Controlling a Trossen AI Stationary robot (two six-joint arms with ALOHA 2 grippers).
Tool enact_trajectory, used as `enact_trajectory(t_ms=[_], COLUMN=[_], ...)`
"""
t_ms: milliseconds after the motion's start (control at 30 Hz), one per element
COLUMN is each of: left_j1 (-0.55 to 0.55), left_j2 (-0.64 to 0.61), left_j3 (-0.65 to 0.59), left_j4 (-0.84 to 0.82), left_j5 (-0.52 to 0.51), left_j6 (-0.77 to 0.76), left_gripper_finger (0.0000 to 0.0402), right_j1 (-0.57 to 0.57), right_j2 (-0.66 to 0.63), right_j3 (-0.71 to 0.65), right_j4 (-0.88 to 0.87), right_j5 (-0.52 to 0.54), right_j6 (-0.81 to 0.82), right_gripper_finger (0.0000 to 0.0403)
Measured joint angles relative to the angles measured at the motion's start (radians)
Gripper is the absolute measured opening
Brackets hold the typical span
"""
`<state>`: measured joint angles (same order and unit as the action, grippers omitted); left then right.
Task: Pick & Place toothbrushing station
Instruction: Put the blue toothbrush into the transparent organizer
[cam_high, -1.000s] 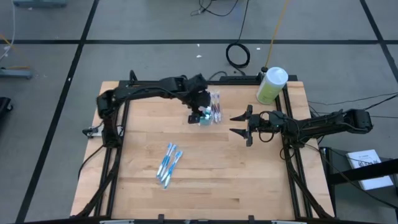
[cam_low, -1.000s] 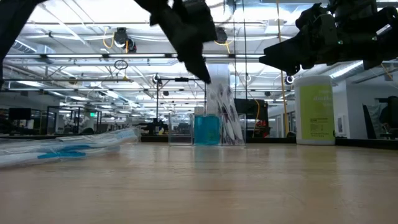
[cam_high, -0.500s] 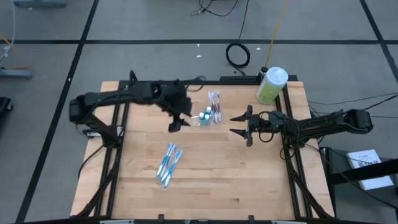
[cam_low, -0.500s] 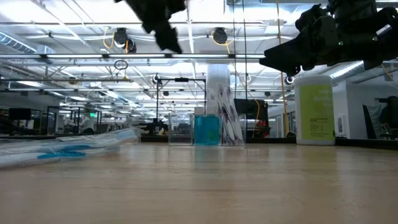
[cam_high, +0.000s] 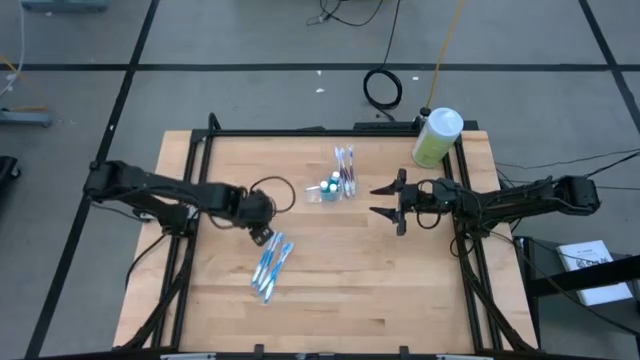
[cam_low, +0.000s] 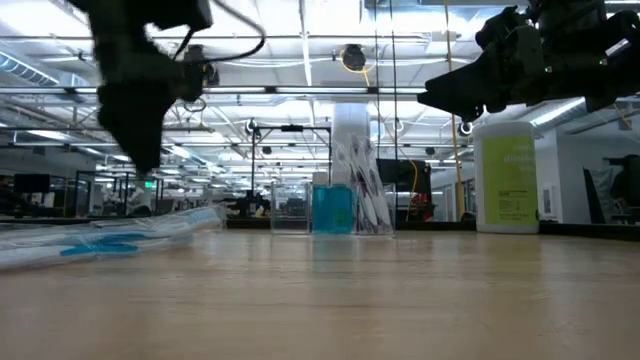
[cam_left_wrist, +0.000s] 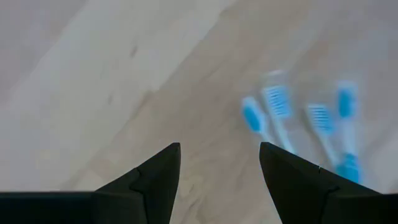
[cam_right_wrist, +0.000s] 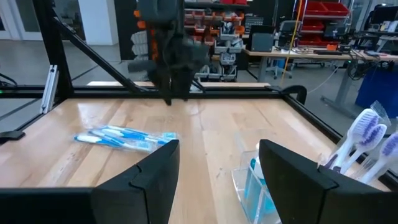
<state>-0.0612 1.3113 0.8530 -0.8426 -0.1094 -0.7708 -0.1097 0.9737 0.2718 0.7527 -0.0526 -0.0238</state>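
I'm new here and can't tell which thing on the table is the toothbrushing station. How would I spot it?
Start at the green bottle with the white cap at the far right corner of the wooden table. Toward the middle from there stands the toothbrushing station, a small clear plastic tray. Unlike the blue toothbrushes lying flat nearer the front, it is see-through, holds something teal, and has purple-headed toothbrushes beside it.

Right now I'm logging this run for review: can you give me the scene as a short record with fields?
left gripper: open, empty, above the blue toothbrushes
blue toothbrushes: lying loose on the wooden table, near its middle
toothbrushing station: clear tray toward the far edge, holding a blue item; purple toothbrushes at it
right gripper: open, empty, right of the tray
green bottle: far right corner
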Motion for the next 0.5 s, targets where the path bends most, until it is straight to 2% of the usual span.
enact_trajectory(t_ms=[100,233,500], left_j1=[-0.026,-0.026,-0.051], left_j2=[0.02,0.031,0.042], left_j3=[-0.084,-0.15,-0.168], left_j4=[0.069,0.184,0.392], left_j5=[-0.027,-0.023,-0.032], left_j6=[-0.129,-0.22,-0.232], left_gripper_finger=[0.023,0.023,0.023], right_j1=[0.0,0.0,0.0], right_j2=[0.0,0.0,0.0], right_j3=[0.0,0.0,0.0], right_j4=[0.012,0.046,0.092], right_j5=[0.0,0.0,0.0], right_j6=[-0.017,-0.037,-0.09], right_gripper_finger=[0.0212,0.0212,0.0212])
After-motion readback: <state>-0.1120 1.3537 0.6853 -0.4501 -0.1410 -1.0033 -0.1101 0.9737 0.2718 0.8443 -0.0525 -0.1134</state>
